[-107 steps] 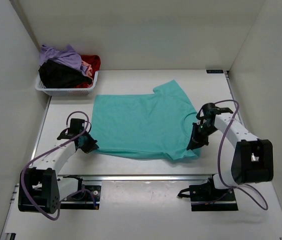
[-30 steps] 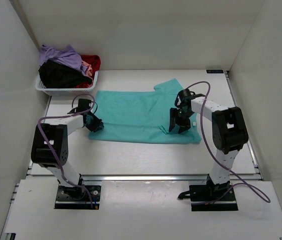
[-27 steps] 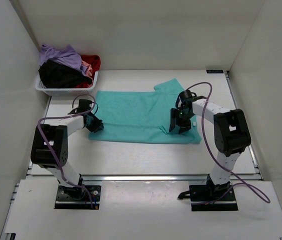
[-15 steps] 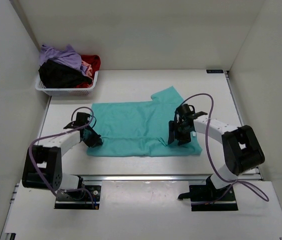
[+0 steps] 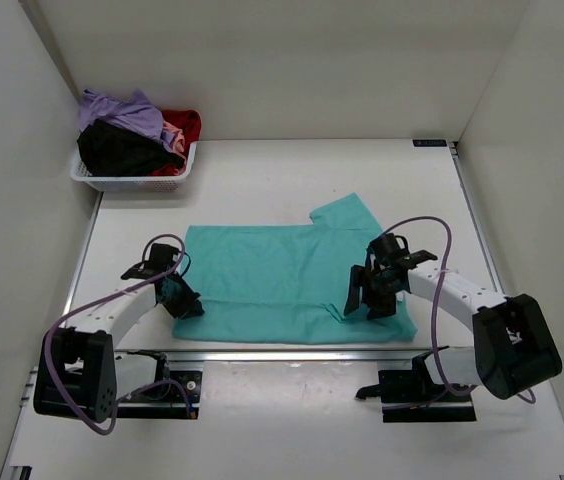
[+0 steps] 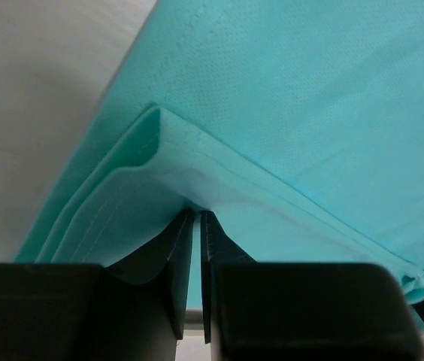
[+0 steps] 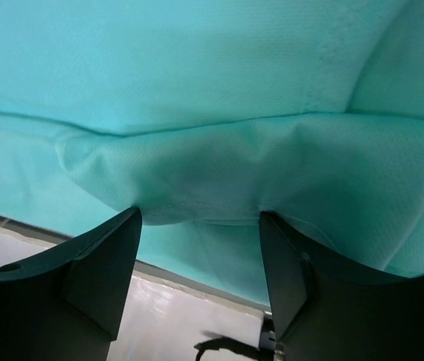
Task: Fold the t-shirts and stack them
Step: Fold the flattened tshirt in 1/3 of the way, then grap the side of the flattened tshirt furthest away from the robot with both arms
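A teal t-shirt [image 5: 272, 275], folded over on itself, lies across the table close to its near edge, one sleeve pointing to the far side. My left gripper [image 5: 180, 300] is at the shirt's left front corner. In the left wrist view its jaws [image 6: 196, 214] are nearly together, just over the layered teal hem [image 6: 144, 173]. My right gripper [image 5: 365, 298] is over the right part of the shirt. In the right wrist view its jaws [image 7: 201, 218] stand wide apart, with a teal fold [image 7: 197, 162] sagging across the fingertips and not clamped.
A white slotted basket [image 5: 132, 183] stands at the far left corner, holding lavender [image 5: 122, 108], black [image 5: 117, 150], red [image 5: 187, 125] and pink [image 5: 172, 135] shirts. The table's near edge rail [image 5: 282, 354] runs just in front of the teal shirt. White walls close in both sides.
Both grippers and the teal shirt have slid toward the near edge of the table. The right jaws have spread wider; the left jaws have parted slightly at the hem.
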Robot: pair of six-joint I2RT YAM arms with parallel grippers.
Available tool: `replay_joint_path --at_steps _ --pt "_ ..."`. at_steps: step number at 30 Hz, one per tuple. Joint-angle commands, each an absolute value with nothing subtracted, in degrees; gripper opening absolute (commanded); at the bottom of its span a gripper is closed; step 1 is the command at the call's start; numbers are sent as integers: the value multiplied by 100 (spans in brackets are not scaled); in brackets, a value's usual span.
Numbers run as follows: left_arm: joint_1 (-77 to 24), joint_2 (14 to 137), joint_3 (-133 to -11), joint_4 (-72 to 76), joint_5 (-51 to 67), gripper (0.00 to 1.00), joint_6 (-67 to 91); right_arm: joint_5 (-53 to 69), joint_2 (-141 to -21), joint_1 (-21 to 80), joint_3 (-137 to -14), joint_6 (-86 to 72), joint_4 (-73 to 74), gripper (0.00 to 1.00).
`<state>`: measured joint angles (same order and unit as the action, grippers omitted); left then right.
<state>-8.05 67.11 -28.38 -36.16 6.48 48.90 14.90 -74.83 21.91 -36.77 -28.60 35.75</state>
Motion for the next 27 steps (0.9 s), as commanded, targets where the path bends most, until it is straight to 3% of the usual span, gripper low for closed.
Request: replay_joint_path --at_steps 1,10,13,14,15,16,21,27 --pt "-739 6882 -2908 -4745 -217 22 4632 1178 -7480 2005 -3760 -2567 4287 62" --pt "-712 6986 -4637 -5038 -263 21 4554 20 -7629 2311 -6649 -1962 5186 65" --pt "-703 7661 -5456 -4555 -273 16 4063 305 -7655 1718 -7171 -1504 4081 77" --pt "-660 7786 -5780 -4353 -264 14 4017 908 -7768 1470 -7102 -1555 3460 80" --pt "-598 8074 -6062 -4229 -290 13 3930 1680 -7987 989 -7075 -1590 2897 98" --pt "-493 8356 -6151 -4010 -281 14 3877 1827 -8181 741 -7206 -1695 2779 99" --pt "-97 9419 -7038 -3674 -658 28 3780 502 -10174 1045 -8961 -1108 3304 99" --pt "0 10388 -7549 -3595 -861 38 3551 792 -11669 870 -10298 -1037 3426 95"
